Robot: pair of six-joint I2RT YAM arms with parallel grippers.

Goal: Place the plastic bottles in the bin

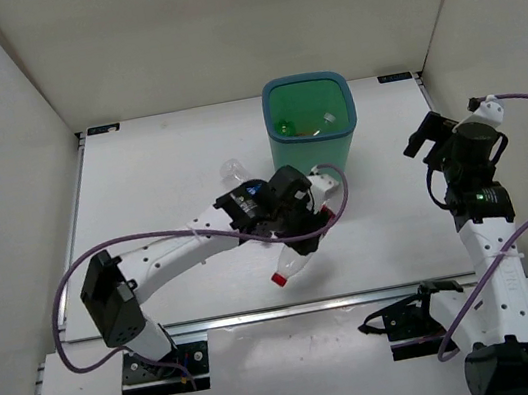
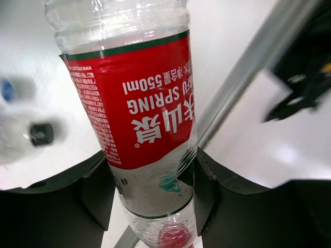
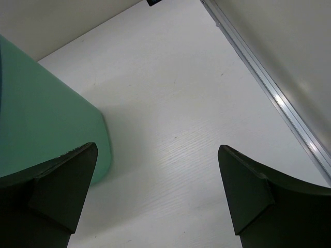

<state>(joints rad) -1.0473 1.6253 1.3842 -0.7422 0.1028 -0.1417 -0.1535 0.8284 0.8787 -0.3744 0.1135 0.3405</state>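
Nearest, by the metal rail along the counter's near edge, a clear plastic bottle is lying slantwise in the left gripper. Its red cap is pointing toward the near edge. A glossy red label with white lettering and a thin green band is wrapping its cylindrical body, and the bare plastic past the label is showing ribs. The gripper's two black fingers are pressing flat against opposite sides of the bottle, low on the label, so the gripper is clamping it. The bottle is hanging above the counter, not resting on it.

Just beyond the left arm's wrist, a second clear bottle is showing its rounded end on the white surface. In the left wrist view it may be the blurred shape with a dark cap at the left.

Farther back and slightly right, the bin is standing upright on the counter, a smooth teal plastic tub with a rounded-square mouth and a bluish rim. Green and pale shapes are lying inside, too small to make out.

Over at the right, the right gripper is hovering with its matte black fingers spread wide and holding nothing. It is facing finely ribbed white counter, with the bin's wall just to its left.
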